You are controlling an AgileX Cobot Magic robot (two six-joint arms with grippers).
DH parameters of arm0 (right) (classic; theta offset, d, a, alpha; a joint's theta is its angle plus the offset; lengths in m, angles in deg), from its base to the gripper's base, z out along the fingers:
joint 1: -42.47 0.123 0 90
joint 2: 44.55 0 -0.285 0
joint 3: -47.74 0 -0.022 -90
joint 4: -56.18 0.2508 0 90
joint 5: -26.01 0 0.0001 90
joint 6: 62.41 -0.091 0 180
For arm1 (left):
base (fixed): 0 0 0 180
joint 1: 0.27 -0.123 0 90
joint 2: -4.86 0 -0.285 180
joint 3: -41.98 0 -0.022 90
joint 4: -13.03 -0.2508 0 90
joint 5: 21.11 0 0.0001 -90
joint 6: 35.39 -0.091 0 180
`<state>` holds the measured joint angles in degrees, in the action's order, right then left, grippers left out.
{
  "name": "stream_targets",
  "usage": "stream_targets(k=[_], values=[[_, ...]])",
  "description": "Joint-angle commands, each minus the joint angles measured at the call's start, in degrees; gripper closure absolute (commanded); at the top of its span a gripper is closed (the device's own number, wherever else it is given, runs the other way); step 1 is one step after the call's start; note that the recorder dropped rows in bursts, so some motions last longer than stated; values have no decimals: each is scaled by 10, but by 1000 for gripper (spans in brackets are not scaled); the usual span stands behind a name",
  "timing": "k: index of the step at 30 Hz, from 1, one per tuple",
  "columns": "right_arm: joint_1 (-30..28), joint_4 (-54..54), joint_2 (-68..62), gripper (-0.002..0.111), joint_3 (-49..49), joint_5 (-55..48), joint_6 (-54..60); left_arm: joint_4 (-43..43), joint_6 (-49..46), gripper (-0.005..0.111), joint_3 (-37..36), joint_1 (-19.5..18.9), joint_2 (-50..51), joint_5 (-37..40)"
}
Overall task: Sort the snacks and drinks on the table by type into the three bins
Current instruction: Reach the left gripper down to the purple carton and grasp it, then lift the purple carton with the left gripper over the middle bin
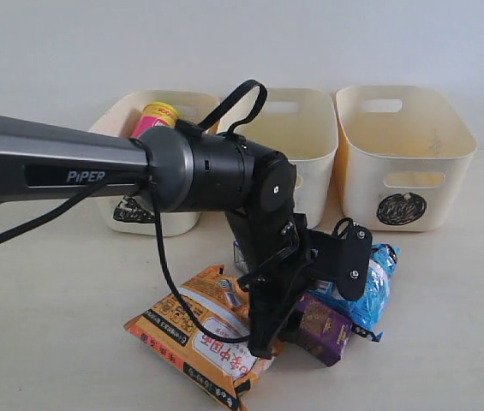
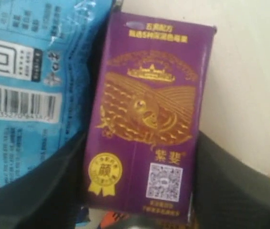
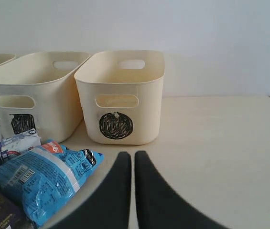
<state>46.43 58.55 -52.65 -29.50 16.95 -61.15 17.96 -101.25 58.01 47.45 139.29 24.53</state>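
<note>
Exterior, left arm: I see the left gripper (image 1: 291, 318) down at the table (image 1: 44, 325), low over the dark purple carton (image 1: 323, 330); the arm hides how its fingers stand.
Exterior, neighbours: the orange bag (image 1: 203, 330) lies just outside one finger, and the blue bag (image 1: 370, 295) touches the carton's other side.
Exterior, bins: well beyond the fingers, a pink tube (image 1: 158, 118) stands in the leftmost bin (image 1: 130, 103).
Left wrist, carton: it (image 2: 149, 119) lies flat and lengthwise between the two fingers (image 2: 235, 191), its long edges right against them.
Left wrist, grip: the fingers stand a carton's width apart; I cannot tell whether they press it.
Left wrist, blue bag: it (image 2: 29, 86) lies just outside one finger, beside the carton.
Right wrist, fingers: the right gripper (image 3: 133, 162) is closed almost tip to tip, with nothing between.
Right wrist, ahead: the circle bin (image 3: 120, 90) stands beyond the fingertips, apart from them; the blue bag (image 3: 44, 181) lies near, off to one side.
</note>
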Motion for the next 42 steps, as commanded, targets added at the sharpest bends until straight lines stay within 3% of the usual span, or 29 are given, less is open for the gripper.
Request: stream_targets(k=[1,11,16,25,33,42], values=[[0,-1,3,108,0,2,1,-5,-5,103,1,3,-23,0],[0,-1,3,108,0,2,1,-3,7,103,1,3,-102,54],[0,-1,3,108,0,2,1,-3,27,103,1,3,-131,37],[0,-1,3,108,0,2,1,-3,172,103,1,-31,-149,-92],[0,-1,3,108,0,2,1,-3,303,103,1,-65,-148,-258],[0,-1,3,108,0,2,1,-4,397,103,1,-101,-118,-380]])
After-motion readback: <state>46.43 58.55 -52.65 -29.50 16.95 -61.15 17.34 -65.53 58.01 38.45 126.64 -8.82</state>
